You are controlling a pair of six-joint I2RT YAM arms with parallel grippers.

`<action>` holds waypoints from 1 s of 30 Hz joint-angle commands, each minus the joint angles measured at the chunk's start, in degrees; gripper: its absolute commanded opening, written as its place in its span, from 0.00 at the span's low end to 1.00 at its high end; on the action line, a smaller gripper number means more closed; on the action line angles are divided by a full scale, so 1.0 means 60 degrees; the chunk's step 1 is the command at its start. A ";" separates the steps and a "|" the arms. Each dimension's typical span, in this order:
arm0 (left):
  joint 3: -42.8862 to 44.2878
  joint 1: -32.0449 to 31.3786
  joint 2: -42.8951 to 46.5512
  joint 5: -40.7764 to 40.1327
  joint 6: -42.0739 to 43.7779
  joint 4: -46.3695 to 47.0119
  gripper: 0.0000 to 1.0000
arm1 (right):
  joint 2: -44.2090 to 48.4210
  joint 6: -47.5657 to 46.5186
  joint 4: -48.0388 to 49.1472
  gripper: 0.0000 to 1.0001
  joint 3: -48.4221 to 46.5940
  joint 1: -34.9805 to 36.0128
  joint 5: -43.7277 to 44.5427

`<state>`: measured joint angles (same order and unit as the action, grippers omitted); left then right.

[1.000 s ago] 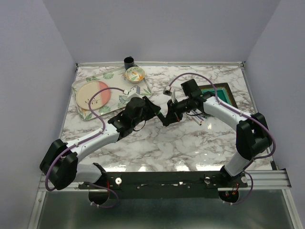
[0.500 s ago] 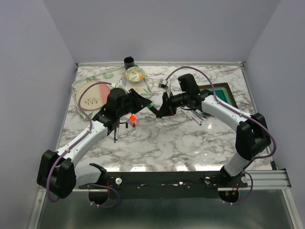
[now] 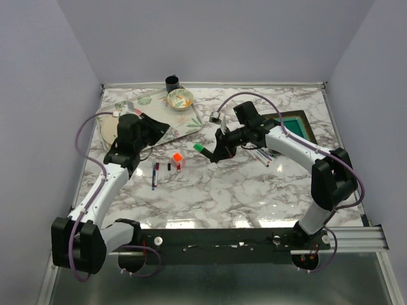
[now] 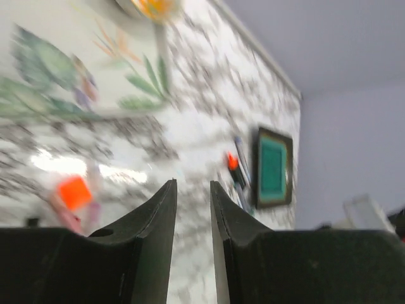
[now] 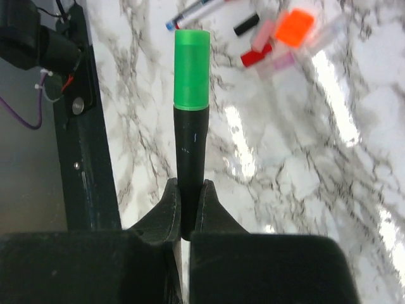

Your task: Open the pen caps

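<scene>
Green cap on, left gripper away: line up before you pull.
Your right gripper [image 5: 191, 190] is clamped on the black highlighter [image 5: 191, 149]. Its green cap [image 5: 192, 66] is seated and juts free over the worktop [image 3: 241, 190] at the centre of the overhead view. Your left gripper [image 4: 193, 187] hangs over the tray [image 3: 194, 122] at upper left, empty, jaws only narrowly apart. Widen them first, because that gap looks too slim for the cap. Come in along the highlighter's axis and close on the green only, never the black body. Then pull straight off with no sideways twist. Hold the right grip firm, and steer clear of the orange cap [image 3: 177, 157] lying left of the green one.
</scene>
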<state>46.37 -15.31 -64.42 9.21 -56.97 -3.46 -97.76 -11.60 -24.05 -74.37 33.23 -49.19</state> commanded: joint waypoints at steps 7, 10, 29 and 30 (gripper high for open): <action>-0.0752 0.1292 0.0863 -0.0674 0.0575 0.0019 0.00 | -0.0143 -0.0280 -0.1631 0.01 0.0163 -0.0134 0.0493; -0.1761 0.1205 0.1332 0.0381 -0.0067 0.0896 0.42 | -0.0070 -0.0265 -0.1514 0.01 0.0178 -0.0134 0.0493; -0.2646 -0.2940 0.0178 -0.2368 -0.2853 0.3507 0.79 | -0.0085 -0.0323 -0.1411 0.01 0.0251 -0.0134 -0.0034; -0.2602 -0.3130 0.0074 -0.2486 -0.2912 0.3493 0.78 | -0.0070 -0.0323 -0.1396 0.01 0.0251 -0.0134 -0.0049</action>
<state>28.51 -30.63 -60.49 0.91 -70.89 14.17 -98.10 -12.95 -32.27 -73.52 32.18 -47.72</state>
